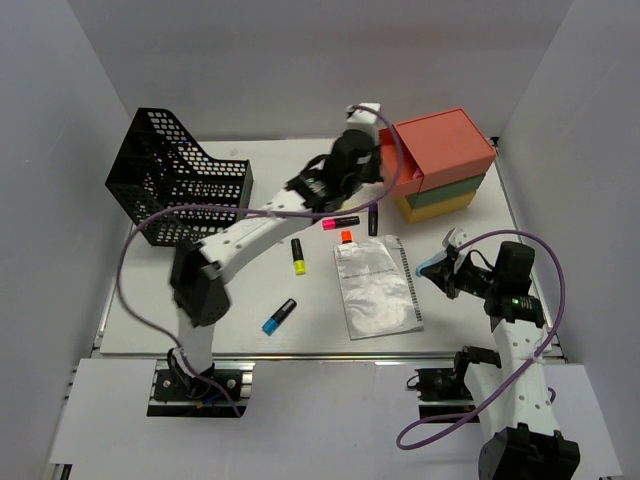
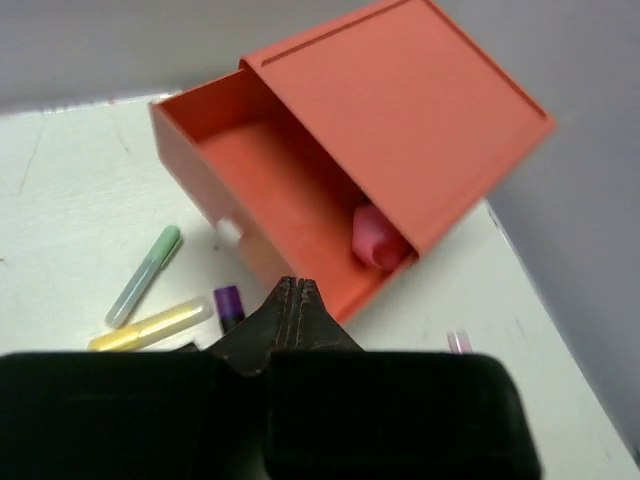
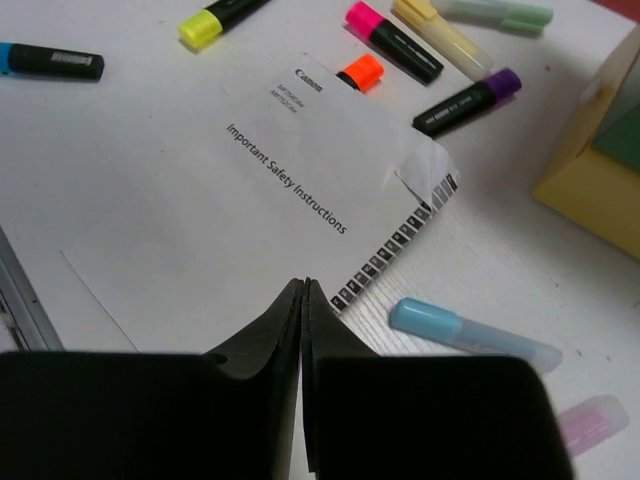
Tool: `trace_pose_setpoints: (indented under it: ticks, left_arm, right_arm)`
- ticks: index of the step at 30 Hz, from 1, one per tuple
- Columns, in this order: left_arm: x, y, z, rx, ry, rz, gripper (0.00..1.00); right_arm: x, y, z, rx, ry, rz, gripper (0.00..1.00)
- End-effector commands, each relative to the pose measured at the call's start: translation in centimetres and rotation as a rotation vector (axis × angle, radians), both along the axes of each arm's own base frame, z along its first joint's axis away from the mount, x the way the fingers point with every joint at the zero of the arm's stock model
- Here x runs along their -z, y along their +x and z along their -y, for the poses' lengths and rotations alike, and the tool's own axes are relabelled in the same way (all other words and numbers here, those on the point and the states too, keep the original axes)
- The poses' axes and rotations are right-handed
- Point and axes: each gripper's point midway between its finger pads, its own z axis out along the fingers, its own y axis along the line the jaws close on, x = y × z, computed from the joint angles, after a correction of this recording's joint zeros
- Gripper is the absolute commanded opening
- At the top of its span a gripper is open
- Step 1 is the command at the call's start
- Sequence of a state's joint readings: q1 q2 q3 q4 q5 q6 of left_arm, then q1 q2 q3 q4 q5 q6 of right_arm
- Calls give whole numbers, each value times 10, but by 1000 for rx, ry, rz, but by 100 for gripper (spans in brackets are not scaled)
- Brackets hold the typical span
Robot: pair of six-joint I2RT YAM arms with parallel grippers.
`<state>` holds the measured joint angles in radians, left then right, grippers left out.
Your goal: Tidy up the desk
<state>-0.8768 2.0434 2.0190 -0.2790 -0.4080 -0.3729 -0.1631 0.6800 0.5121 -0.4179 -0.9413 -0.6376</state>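
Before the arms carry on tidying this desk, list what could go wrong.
1. The coral drawer stands pulled out with a pink item inside. The shut left claw is close by and may bump it askew.
2. The orange highlighter lies at the edge of the booklet, and sliding the booklet could roll it away.
3. The shut right claw hangs near a pale blue pen and might knock it.

Left hand (image 2: 297, 297) at 6 o'clock in my view, jaws pressed together. From centre to 1 o'clock sits the coral box (image 2: 420, 120), its drawer (image 2: 265, 185) standing open toward 10 o'clock. I see a pink object (image 2: 375, 238) in the drawer, half under the box top. At 8 o'clock on the white surface (image 2: 60, 200) lie a green marker (image 2: 145, 275), a yellow marker (image 2: 150, 327) and a purple-capped marker (image 2: 230, 303), close together. Pale pink tip (image 2: 458, 342) at 5 o'clock; I cannot identify it.
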Motion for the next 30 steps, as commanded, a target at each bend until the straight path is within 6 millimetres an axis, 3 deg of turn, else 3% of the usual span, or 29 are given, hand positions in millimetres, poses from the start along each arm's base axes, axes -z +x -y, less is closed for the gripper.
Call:
trace_pose_setpoints:
  ticks: [1,3,4,5,6,7,8,9,10,13,14,16,17,18,19,20,21,22,23,24,25,26,28,30]
  left_arm:
    - [-49,-50,-59,133,-45,-15,0]
    - [-28,-61,-88,157,-18,-65,0]
    - [-6,-77,-113,154,8,-104,0]
    - [5,-78,-132,139,20,-120,0]
    - [14,-85,-140,163,21,-136,3]
    - [46,-94,-155,164,63,-184,10]
    - [45,-97,-171,152,59,-174,13]
    - [54,-103,-174,183,61,-194,18]
    - [72,-106,-182,185,92,-217,33]
    - [94,-105,-198,195,122,-252,43]
    - [104,-107,-202,203,133,-263,50]
    - [112,-110,-207,228,140,-257,54]
    - [122,-114,-208,238,145,-257,57]
    - [115,-114,-212,236,137,-230,59]
    - [113,-116,-214,249,154,-209,60]
    - [110,-117,-215,253,160,-193,61]
    - [101,-119,-218,251,162,-158,64]
    - [96,-120,-222,247,176,-129,66]
    - [92,-118,-226,220,178,-99,70]
    - [91,-123,-232,210,183,-78,76]
    - [89,-123,-235,200,188,-64,77]
    - [88,-124,-238,188,195,-56,77]
    - [84,-125,-244,169,208,-32,78]
    - [82,-123,-251,130,215,-19,78]
  right_arm:
    - [-13,-13,-14,-120,24,68,4]
    - [-22,-13,-16,-132,22,106,0]
    - [-28,-11,-17,-117,30,106,0]
    - [-37,-7,-17,-107,27,129,0]
    - [-44,-1,-13,-80,7,155,0]
    - [-52,4,-12,-68,-6,180,0]
    - [-59,5,-15,-75,-3,180,0]
    - [-73,13,-14,-66,-9,188,0]
    - [-78,15,-16,-59,4,159,0]
    - [-95,27,-35,-91,8,126,0]
    - [-92,29,-45,-110,15,83,0]
    - [-103,40,-55,-86,-15,94,0]
    - [-94,47,-63,-77,-47,52,0]
    - [-96,46,-75,-100,-60,43,0]
    - [-115,53,-81,-95,-64,67,0]
    - [-102,59,-84,-87,-107,-10,0]
    - [-105,57,-99,-113,-113,-37,0]
    - [-128,65,-102,-95,-107,-7,0]
    - [-117,77,-103,-60,-151,-48,0]
    - [-121,76,-115,-75,-156,-49,0]
    - [-133,83,-120,-65,-151,-23,0]
    - [-124,93,-123,-33,-189,-36,0]
    - [-124,104,-142,-10,-199,-42,0]
    - [-122,124,-139,103,-238,-27,0]
